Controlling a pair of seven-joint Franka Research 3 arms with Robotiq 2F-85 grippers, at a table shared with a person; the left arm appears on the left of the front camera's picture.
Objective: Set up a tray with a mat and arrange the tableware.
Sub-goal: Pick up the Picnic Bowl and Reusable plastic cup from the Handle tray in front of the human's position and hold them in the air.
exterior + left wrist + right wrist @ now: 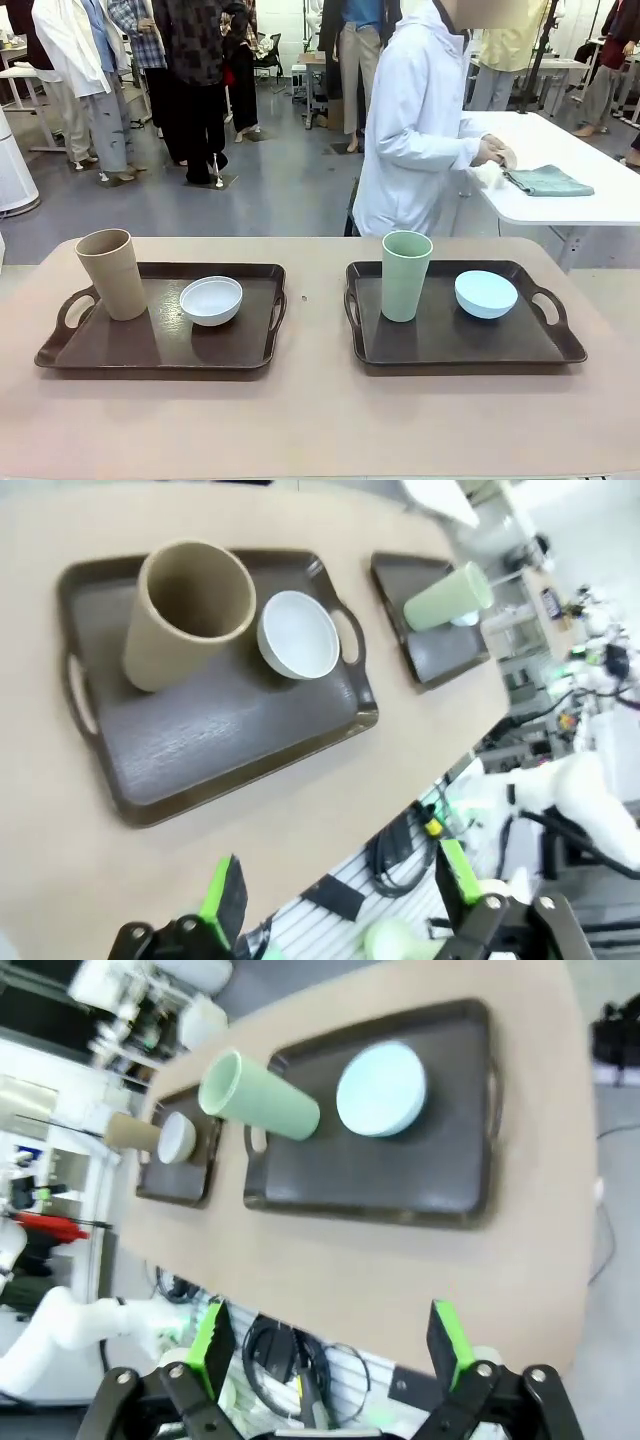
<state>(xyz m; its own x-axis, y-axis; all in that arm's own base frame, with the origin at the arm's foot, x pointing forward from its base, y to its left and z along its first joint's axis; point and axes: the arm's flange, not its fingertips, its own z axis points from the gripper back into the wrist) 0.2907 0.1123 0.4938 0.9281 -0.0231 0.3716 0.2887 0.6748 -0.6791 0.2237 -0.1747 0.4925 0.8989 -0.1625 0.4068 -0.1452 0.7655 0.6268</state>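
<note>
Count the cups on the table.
2. The tan cup stands on the left tray beside the white bowl; the pale green cup on the right tray beside the light blue bowl. None seems hidden.

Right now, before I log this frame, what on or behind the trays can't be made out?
Left wrist view: light blue bowl mostly hidden behind the pale green cup.
Right wrist view: tan cup and white bowl small and blurred.
Front view: what the person's hands hold is too small to tell.
</note>
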